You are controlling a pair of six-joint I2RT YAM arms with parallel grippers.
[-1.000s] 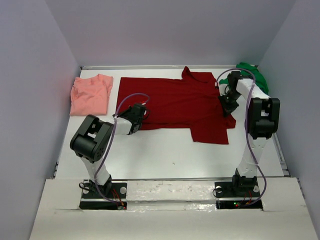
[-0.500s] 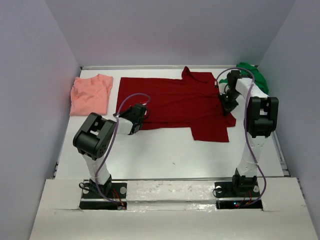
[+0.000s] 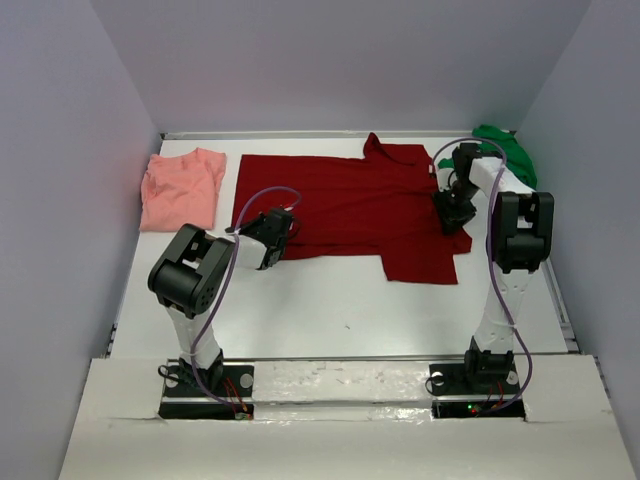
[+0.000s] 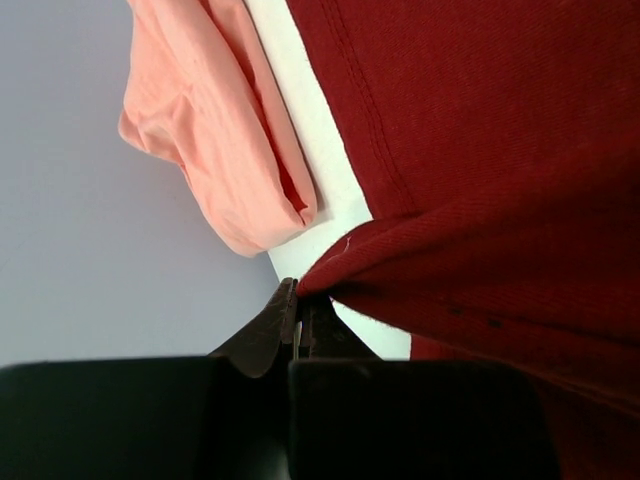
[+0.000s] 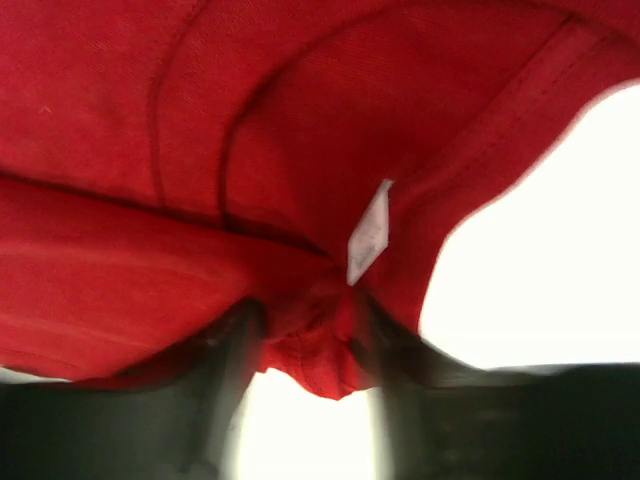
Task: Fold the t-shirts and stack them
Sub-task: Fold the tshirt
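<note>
The white table is seen from above, and most of its far half, towards 12 o'clock, is covered by the dark red t-shirt, which is spread flat with its collar at the right end and one sleeve hanging down towards 5 o'clock. The salmon-pink t-shirt is laid as a folded bundle at 10 o'clock, just beside the red one but apart from it, with a strip of bare table between them. The bright green t-shirt is crumpled in the far corner at 2 o'clock and is partly hidden behind the right arm. The left gripper is placed at the 8 o'clock edge of the red shirt; in the left wrist view its jaws are pressed together and a pulled-up fold of the red hem is pinched between them. The right gripper is placed at the 3 o'clock side of the same shirt, and a bunch of red cloth lies between its open fingers, close to a small white label.
</note>
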